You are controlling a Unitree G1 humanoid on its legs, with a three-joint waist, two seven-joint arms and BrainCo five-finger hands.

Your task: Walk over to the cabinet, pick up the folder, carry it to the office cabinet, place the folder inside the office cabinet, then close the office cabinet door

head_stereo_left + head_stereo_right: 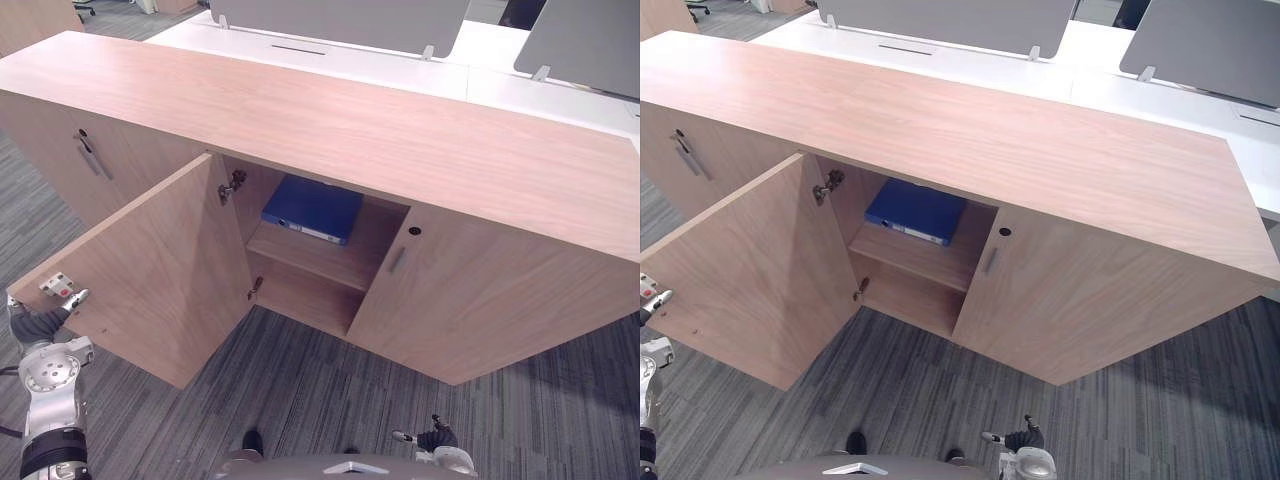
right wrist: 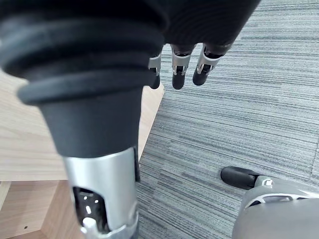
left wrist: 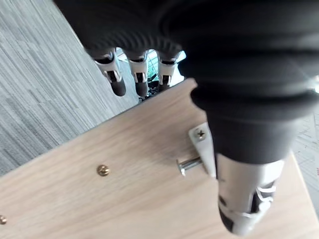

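A blue folder [image 1: 312, 208] lies flat on the upper shelf inside the wooden office cabinet [image 1: 330, 130]. The cabinet's left door [image 1: 150, 270] stands swung wide open toward me. My left hand [image 1: 45, 320] is at that door's free outer edge, beside the metal catch [image 3: 197, 159]. Its fingers [image 3: 119, 84] hang relaxed past the edge and its thumb lies along the door's inner face; the hand is open. Low in front of me, my right hand [image 1: 435, 440] hangs over the carpet with loose fingers [image 2: 182, 74], open and holding nothing.
The cabinet's right door [image 1: 470, 300] is closed, with a small handle [image 1: 398, 260]. Another closed door with a handle [image 1: 88, 155] is further left. A lower shelf [image 1: 300, 295] is bare. White desks with grey screens [image 1: 340, 15] stand behind the cabinet. Grey striped carpet [image 1: 330, 390] lies in front.
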